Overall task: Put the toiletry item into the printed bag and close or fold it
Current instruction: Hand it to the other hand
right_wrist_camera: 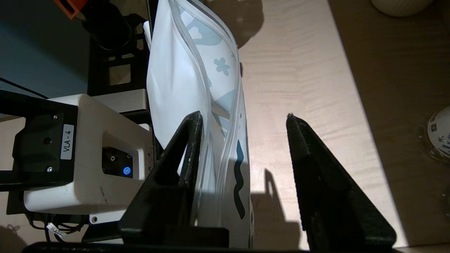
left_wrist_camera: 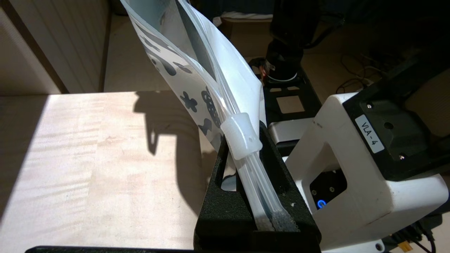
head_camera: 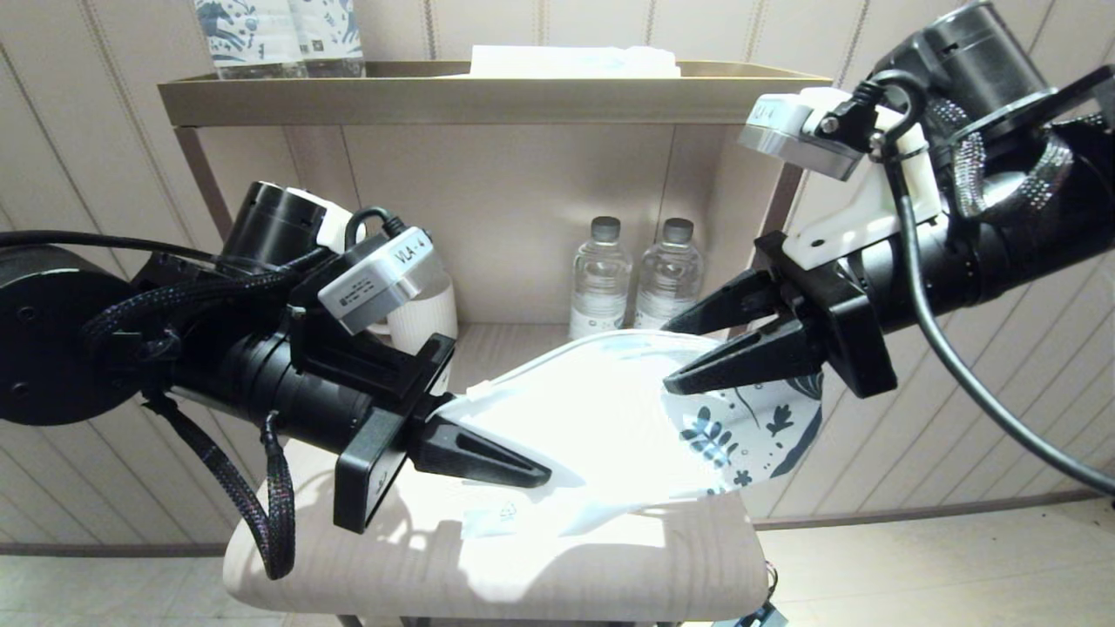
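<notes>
The left gripper (head_camera: 488, 457) is clamped tight on the zip-strip end of the printed bag (head_camera: 610, 427), holding it up above the pale stool (head_camera: 679, 566). The right gripper (head_camera: 697, 353) stands part open around the bag's leaf-printed end, one finger (right_wrist_camera: 186, 147) touching the plastic. The bag hangs white, translucent and bowed.

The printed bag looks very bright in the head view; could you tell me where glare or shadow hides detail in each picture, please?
Head view: the printed bag is washed out white at its middle, only the leaf print by the right gripper legible. Left wrist view: hard sunlight on the table, the bag's dark shadow across it. Right wrist view: sunlit band, far edge in deep shade.
</notes>
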Tool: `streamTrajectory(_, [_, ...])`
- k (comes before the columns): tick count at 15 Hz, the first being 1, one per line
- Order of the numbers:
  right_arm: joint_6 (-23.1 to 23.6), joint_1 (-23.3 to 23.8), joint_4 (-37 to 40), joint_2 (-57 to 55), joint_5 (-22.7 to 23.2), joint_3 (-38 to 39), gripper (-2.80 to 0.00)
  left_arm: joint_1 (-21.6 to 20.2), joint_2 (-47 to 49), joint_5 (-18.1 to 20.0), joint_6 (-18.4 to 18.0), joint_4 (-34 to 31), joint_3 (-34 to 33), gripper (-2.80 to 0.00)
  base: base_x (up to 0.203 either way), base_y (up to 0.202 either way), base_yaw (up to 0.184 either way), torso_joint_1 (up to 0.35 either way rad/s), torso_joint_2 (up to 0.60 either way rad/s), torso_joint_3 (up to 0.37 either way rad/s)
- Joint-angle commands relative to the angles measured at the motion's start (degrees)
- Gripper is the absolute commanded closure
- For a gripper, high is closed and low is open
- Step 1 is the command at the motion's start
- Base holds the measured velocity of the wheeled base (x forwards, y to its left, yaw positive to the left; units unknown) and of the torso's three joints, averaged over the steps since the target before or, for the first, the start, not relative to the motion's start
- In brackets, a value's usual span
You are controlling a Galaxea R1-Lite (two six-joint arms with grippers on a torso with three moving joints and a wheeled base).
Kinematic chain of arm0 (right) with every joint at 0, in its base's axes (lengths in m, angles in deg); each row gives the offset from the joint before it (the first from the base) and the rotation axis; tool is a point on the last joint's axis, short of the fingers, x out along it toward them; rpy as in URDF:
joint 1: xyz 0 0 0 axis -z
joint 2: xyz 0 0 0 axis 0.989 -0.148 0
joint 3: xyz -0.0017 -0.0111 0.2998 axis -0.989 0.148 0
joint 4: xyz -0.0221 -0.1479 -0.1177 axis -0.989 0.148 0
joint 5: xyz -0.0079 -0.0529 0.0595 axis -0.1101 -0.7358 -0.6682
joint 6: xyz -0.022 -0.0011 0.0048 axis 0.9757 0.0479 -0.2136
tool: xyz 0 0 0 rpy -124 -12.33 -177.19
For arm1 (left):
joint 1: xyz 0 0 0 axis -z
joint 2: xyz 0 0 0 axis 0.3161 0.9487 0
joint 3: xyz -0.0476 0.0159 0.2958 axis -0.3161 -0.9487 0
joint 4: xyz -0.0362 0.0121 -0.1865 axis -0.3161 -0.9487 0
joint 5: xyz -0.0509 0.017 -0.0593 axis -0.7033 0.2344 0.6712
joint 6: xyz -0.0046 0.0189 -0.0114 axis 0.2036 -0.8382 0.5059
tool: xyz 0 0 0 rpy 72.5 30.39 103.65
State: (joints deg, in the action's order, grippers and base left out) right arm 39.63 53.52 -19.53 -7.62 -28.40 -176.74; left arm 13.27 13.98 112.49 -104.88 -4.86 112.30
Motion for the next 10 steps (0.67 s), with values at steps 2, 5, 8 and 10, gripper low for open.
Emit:
streamTrajectory(2, [0.2, 0.0, 0.2, 0.0, 0.3, 0.2, 0.0, 0.0, 0.0, 0.4, -0.2, 0.0, 0.0, 0.0, 0.0, 0.0, 0.0, 0.0, 0.0, 0.0])
streamTrajectory(5, [0.3, -0.1, 0.1, 0.1, 0.3, 0.7, 0.0, 0.0, 0.4, 0.3, -0.2, 0.0, 0.8, 0.0, 0.0, 0.0, 0.0, 0.0, 0.0, 0.0])
streamTrajectory(8, [0.3, -0.2, 0.0, 0.5, 0.3, 0.7, 0.0, 0.0, 1.4, -0.1, -0.1, 0.0, 1.7, 0.0, 0.0, 0.0, 0.0, 0.0, 0.0, 0.0])
streamTrajectory(10, [0.2, -0.2, 0.0, 0.5, 0.3, 0.8, 0.0, 0.0, 1.9, -0.1, -0.3, 0.1, 2.0, 0.0, 0.0, 0.0, 0.0, 0.0, 0.0, 0.0])
